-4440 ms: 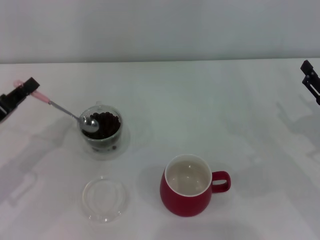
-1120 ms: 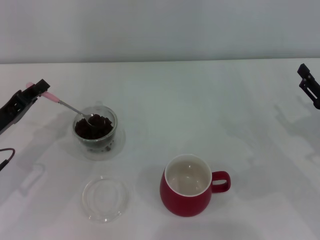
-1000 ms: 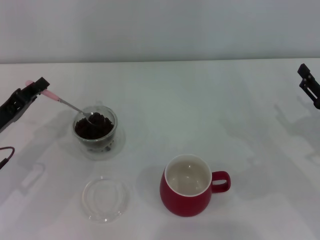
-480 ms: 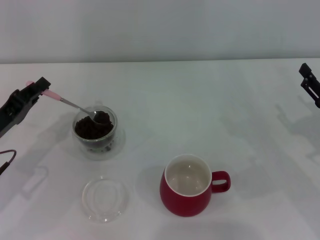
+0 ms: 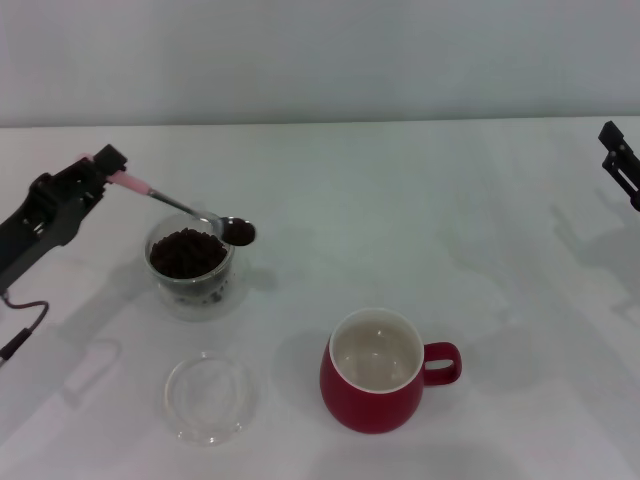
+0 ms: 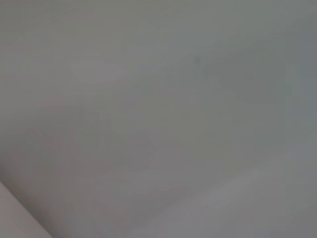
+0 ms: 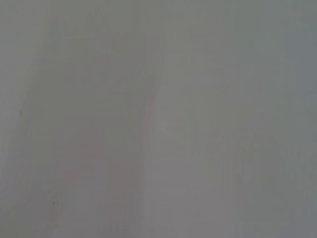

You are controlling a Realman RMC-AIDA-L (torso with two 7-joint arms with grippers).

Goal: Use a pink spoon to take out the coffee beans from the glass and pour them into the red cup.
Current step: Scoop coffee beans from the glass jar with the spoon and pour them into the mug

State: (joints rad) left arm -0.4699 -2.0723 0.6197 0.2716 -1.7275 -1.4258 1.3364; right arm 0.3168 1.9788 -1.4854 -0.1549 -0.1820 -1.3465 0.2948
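My left gripper [image 5: 103,166] is shut on the pink spoon [image 5: 160,197] by its handle, at the left of the head view. The spoon's bowl [image 5: 238,231] carries coffee beans and hangs just past the right rim of the glass [image 5: 190,262], above the table. The glass stands at the left, filled with coffee beans [image 5: 184,251]. The red cup [image 5: 375,372] stands upright at the front middle, its white inside bare and its handle to the right. My right gripper [image 5: 620,158] is parked at the far right edge. Both wrist views show only blank grey.
A flat shallow clear glass dish [image 5: 207,397] lies in front of the glass, to the left of the red cup. The white table [image 5: 420,210] runs back to a pale wall.
The left gripper has moved right. The spoon has come up out of the glass with beans in its bowl, which now hangs past the glass's right rim. The right arm stays still.
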